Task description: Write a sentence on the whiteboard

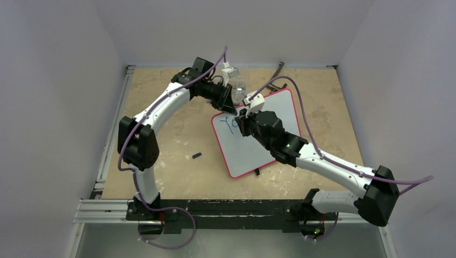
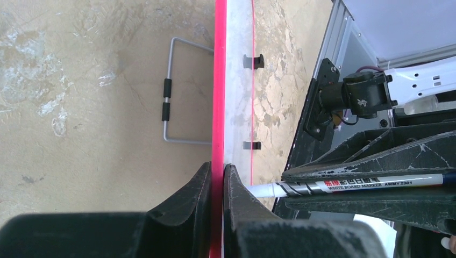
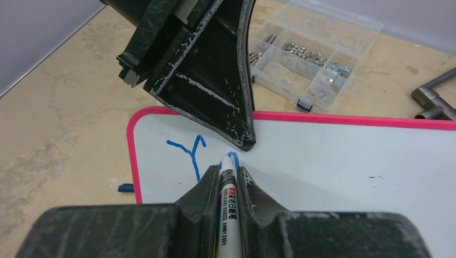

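**Robot laboratory test cell.** My two arms (image 1: 161,105) are bolted to a black base plate (image 1: 231,214) on an aluminium rail (image 1: 102,207) at the near edge of a tan, stone-patterned bench top (image 1: 172,140). Plain white panels (image 1: 54,80) close in three sides. Purple cables (image 1: 419,180) run exposed along my links. Near the far edge lie a clear compartment box (image 3: 314,48) of screws and nuts, and a dark metal tool (image 3: 433,99).

The marker (image 2: 371,184) reads "WHITE BOARD MARKER AWMY 2301"; the whiteboard (image 3: 349,161) bears a blue "Y" (image 3: 192,153).
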You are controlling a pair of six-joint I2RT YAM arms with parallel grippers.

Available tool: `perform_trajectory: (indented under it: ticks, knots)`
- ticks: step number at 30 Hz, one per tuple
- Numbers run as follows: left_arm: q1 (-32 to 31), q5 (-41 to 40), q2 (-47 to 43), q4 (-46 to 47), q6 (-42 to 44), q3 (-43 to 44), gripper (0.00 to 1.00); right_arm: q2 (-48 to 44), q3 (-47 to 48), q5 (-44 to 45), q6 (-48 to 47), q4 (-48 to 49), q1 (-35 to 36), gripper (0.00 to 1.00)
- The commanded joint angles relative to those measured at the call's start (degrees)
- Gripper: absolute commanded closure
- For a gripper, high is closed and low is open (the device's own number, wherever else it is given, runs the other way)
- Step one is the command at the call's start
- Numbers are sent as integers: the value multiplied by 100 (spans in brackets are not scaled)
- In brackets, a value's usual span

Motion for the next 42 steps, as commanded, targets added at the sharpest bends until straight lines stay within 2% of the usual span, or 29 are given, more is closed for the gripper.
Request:
perform_trajectory:
  ticks: [1, 9, 14, 18, 22, 28, 42]
  knots:
    - [-60, -80, -324, 163, 196, 22, 100, -139, -98, -192, 5, 44, -8, 100]
    - [-62, -72, -316, 164, 192, 35, 100, -273, -234, -173, 81, -30, -7, 100]
    - [-57, -80, -316, 163, 196, 39, 100, -567, 12, -338, 137, -44, -7, 100]
    - [-60, -89, -330, 158, 191, 36, 100, -729, 167, 0, 142, -93, -16, 100]
    - [-57, -89, -342, 155, 194, 43, 100, -652, 215, 451, 169, -217, -38, 100]
    - [-60, -87, -367, 150, 185, 44, 100, -528, 102, 655, 188, -176, -80, 100]
    - [-57, -98, -368, 129, 205, 63, 100, -122, 164, 273, 216, 64, -280, 100]
